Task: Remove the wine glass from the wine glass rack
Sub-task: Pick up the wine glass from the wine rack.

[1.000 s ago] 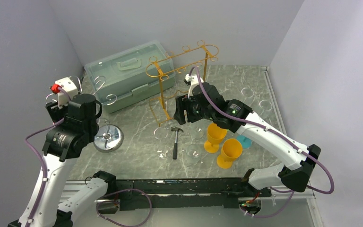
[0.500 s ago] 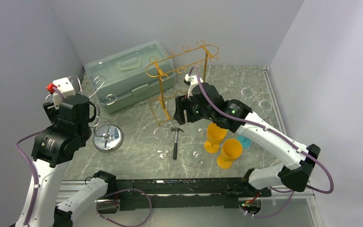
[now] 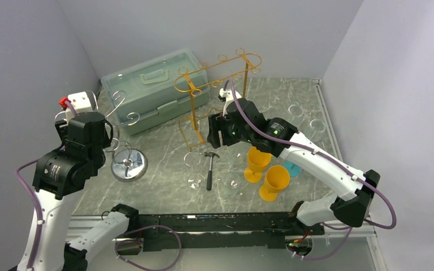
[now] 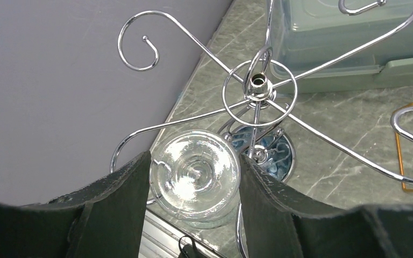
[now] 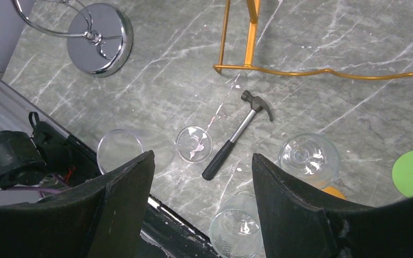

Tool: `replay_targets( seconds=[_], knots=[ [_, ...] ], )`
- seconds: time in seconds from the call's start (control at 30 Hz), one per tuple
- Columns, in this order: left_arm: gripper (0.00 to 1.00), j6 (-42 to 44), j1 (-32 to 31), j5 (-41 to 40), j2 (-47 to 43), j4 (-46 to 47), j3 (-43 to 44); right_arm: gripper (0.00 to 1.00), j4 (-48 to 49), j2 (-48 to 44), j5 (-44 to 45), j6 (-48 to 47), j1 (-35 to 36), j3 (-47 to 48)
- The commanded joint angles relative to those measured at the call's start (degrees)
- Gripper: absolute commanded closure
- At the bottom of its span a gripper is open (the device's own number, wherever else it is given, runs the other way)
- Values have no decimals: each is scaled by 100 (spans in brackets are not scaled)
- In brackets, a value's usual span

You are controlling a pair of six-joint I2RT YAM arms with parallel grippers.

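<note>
Left gripper is closed on the foot of the glass, fingers touching its rim on both sides. The glass hangs upside down, foot up, on a chrome arm of the rack. Gripping the foot probably lets it slide out along that arm. Right gripper is open and empty, hovering over the hammer, well apart from that rack.

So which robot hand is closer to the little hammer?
Right. The right gripper hangs open above the hammer; the left gripper is far off at the chrome rack, gripping a wine glass.
</note>
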Motion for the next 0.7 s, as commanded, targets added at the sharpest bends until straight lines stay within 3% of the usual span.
replay_targets(
  seconds=[0.0,0.67],
  knots=[
    [54,58,29,153,-27,-4,278,31,2,16,104,-5,27,260],
    [55,52,29,908,-197,-650,740,31,28,200,7,58,57,498]
  ],
)
